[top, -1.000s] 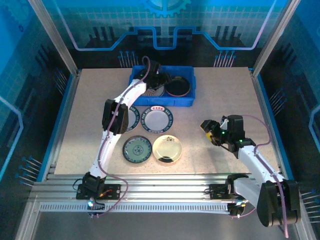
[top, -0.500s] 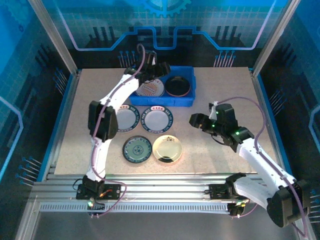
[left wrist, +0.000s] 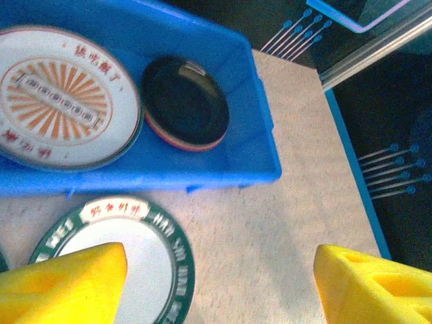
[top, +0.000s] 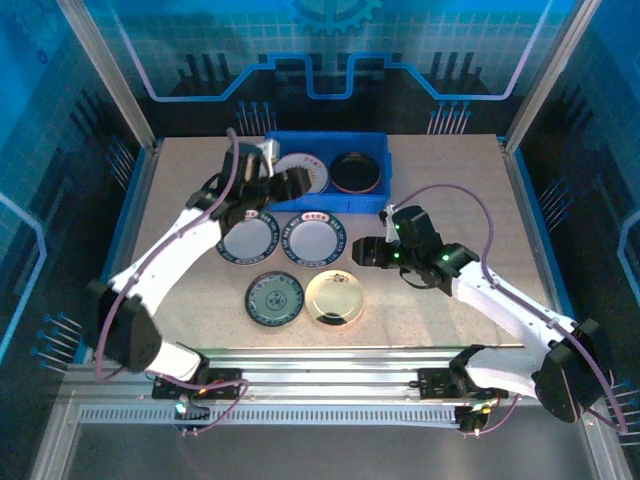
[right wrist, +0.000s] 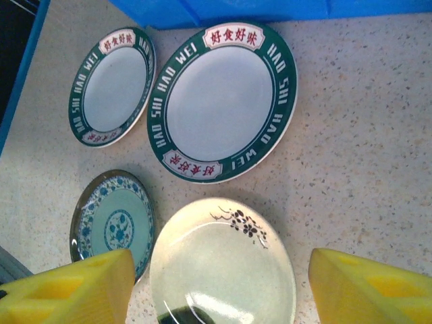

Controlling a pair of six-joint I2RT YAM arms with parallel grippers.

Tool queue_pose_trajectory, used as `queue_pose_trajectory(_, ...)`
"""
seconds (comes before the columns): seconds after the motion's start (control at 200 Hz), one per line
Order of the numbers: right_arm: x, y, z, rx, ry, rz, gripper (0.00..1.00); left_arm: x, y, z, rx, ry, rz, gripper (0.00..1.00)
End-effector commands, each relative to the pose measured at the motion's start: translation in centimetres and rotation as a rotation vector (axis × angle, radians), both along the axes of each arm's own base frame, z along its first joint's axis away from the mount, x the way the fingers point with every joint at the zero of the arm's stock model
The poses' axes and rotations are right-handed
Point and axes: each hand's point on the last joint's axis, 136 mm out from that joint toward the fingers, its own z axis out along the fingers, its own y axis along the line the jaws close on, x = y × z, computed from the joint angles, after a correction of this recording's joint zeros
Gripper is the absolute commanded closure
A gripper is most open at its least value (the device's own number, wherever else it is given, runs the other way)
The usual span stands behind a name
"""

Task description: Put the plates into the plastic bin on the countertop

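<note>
The blue plastic bin [top: 372, 204] [left wrist: 264, 149] holds a white plate with an orange sunburst [top: 300, 171] [left wrist: 57, 104] and a dark plate [top: 357, 172] [left wrist: 185, 101]. On the countertop [top: 440, 190] lie two green-rimmed white plates [top: 247, 237] [top: 312, 238] [right wrist: 111, 84] [right wrist: 223, 101], a blue-patterned plate [top: 274, 299] [right wrist: 111, 223] and a cream plate [top: 335, 297] [right wrist: 223, 256]. My left gripper [top: 293, 185] [left wrist: 219, 290] hangs open just in front of the bin, empty. My right gripper [top: 362, 252] [right wrist: 219, 290] is open behind and to the right of the cream plate.
Metal rails [top: 330, 365] run along the near edge and blue-edged walls enclose the countertop. Bare tabletop lies right of the bin and of the plates [top: 460, 230].
My left arm has pulled back out of the bin toward the near left, leaving the sunburst plate inside. My right arm has swung left toward the cream plate.
</note>
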Motion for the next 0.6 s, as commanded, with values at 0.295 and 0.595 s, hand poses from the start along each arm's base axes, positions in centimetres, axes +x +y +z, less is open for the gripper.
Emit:
queue_pose_trajectory(0.295,-2.7,-0.4,-5.0,0.008,0.003,-0.023,0.39,-11.8,1.9,-5.2,-0.053,0.124,-0.064,0.26)
queue_pose_trajectory(0.595,-3.7,0.1,-8.0,0.028,0.117,-0.017,0.59,-14.9,-0.3,-10.8,-0.061,0.276,-0.145,0.28)
